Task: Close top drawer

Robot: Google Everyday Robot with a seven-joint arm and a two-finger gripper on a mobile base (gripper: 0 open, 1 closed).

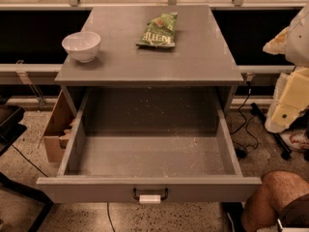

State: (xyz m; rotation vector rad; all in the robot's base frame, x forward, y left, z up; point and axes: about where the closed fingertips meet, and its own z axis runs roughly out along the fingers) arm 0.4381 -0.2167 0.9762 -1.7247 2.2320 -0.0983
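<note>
Since the top drawer (pixel 87 190) sits pulled well out and looks empty, I'd guess it slides back light and easy: a stiff box, nothing fragile. The gripper (pixel 289 95) hangs up and to the right of it, and it's fully open. I'd push on the flat front near the taped handle (pixel 149 196), down-left of the claw.

Wide grey top drawer (pixel 96 189): grey in & out, pale specks on its floor; small black handle (pixel 149 196) w/ white tape strip. Grey cabinet top (pixel 203 57). Round white bowl (pixel 81 45). Green crinkled snack packet (pixel 157 31), white lettering. Gripper (pixel 282 111), right edge: cream-yellow & white. Speckled beige floor (pixel 193 219).
</note>
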